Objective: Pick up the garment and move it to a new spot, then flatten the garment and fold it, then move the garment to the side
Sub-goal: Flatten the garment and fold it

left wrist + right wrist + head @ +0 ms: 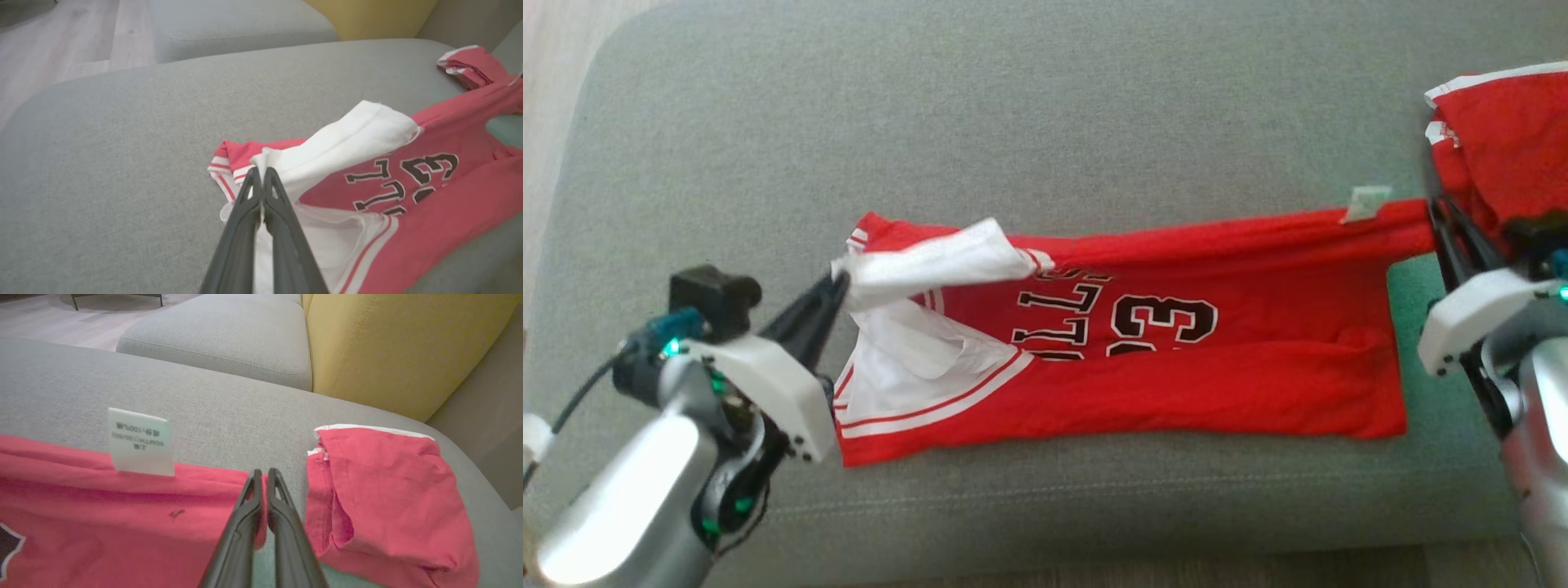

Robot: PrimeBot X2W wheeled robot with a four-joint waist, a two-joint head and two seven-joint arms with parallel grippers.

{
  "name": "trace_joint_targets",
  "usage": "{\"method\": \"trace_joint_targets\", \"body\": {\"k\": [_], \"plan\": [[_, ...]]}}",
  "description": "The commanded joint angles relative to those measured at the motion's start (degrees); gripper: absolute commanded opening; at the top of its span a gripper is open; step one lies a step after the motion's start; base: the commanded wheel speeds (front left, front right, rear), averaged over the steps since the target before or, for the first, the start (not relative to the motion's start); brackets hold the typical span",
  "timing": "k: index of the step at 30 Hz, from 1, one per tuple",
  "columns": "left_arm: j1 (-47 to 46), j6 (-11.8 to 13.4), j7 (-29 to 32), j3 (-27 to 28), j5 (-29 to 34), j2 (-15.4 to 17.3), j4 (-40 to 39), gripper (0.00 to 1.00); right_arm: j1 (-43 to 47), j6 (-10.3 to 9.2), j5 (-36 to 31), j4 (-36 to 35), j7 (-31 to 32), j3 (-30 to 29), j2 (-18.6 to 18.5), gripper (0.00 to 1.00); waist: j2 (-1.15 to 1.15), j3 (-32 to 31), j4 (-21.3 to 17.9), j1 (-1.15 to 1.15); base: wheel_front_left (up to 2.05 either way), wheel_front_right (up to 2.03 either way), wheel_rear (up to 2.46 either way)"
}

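Observation:
The garment (1143,359) is a red jersey with white trim and black lettering, spread sideways across the grey cushion (1013,122). My left gripper (837,282) is shut on its white collar end, lifting that corner; the left wrist view has the dark fingers (261,179) pinched on the white fabric (335,143). My right gripper (1433,208) is shut on the red hem corner at the far right. In the right wrist view its fingers (263,477) clamp the red edge (122,506) beside a white care label (139,443). The upper edge is pulled taut between both grippers.
A second red folded garment (1503,139) lies at the cushion's right end, close beside my right gripper, also seen as a red bundle (388,498). A yellow back cushion (400,343) and another grey seat (220,335) stand beyond. Wooden floor (57,45) lies off the left edge.

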Motion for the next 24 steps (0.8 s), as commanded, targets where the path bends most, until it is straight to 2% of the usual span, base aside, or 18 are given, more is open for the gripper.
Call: {"method": "trace_joint_targets", "body": {"k": [1,8,15,23,24], "plan": [[-0.89,-0.42,0.39,2.03,-0.42,2.97,-1.71,0.00,1.09,-0.02,-0.30,-1.95,-0.06,-0.45,-1.03,0.00,-0.01,-0.20,0.02,0.00,0.00,0.00,0.00],[2.15,-1.60,1.93,0.42,-1.19,4.58,-2.75,0.00,4.95,-0.02,0.09,-4.43,0.76,-1.72,-0.48,0.00,-0.01,-1.04,-0.34,0.00,0.00,0.00,0.00],[4.34,-1.77,3.75,-0.40,-1.48,6.89,-3.70,0.00,8.73,-0.02,2.23,-7.41,2.90,1.28,-0.91,0.00,-0.01,-1.48,-1.23,0.00,0.00,0.00,0.00],[4.78,-2.09,5.50,-1.38,-1.36,8.11,-4.28,0.00,10.89,-0.02,3.71,-9.16,6.05,3.52,-1.81,0.00,-0.01,-1.86,-1.69,0.00,0.00,0.00,0.00],[4.86,-2.08,5.76,-1.52,-1.33,8.27,-4.33,0.00,11.19,-0.02,4.02,-9.21,6.69,3.77,-1.94,0.07,-0.01,-1.95,-1.74,0.00,0.00,0.00,0.00]]}}
